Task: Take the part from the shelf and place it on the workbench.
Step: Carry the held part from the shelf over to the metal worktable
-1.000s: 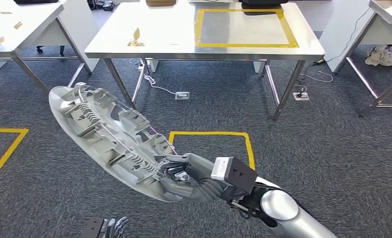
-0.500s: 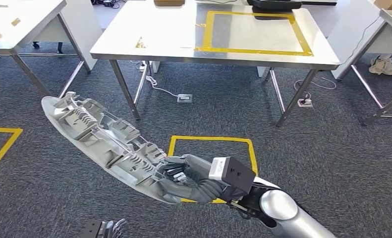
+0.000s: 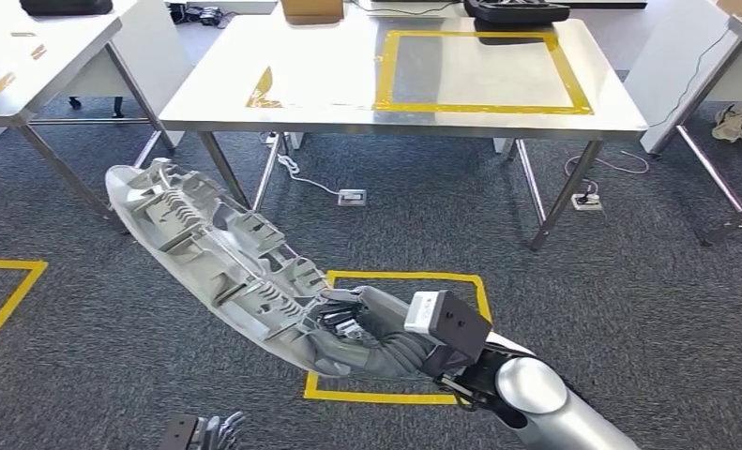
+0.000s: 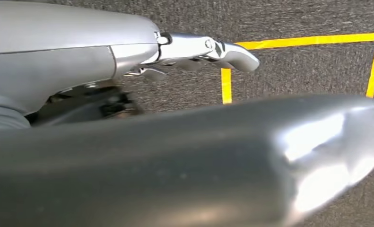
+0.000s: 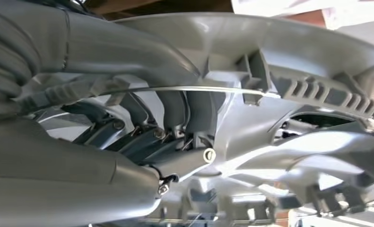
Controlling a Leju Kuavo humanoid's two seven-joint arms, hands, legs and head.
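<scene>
Grey ribbed plastic wheel-cover part [image 3: 219,265] is held tilted above the dark carpet, near side of the steel worktop [image 3: 329,80] w/ yellow tape square. Right hand [image 3: 353,330] fingers [image 5: 149,142] grip its lower rim. Left hand [image 3: 219,429] low at frame edge; fingers' state can't tell.

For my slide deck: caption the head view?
Right robot hand carries a grey hubcap toward the taped workbench.

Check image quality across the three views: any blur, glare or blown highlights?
Head view: sharp, even light, soft glare on the steel workbench. Left wrist view: a silver curved surface close to the lens is blurred, with a bright highlight. Right wrist view: round grey plastic wheel cover soft at the edges, background overexposed.
</scene>
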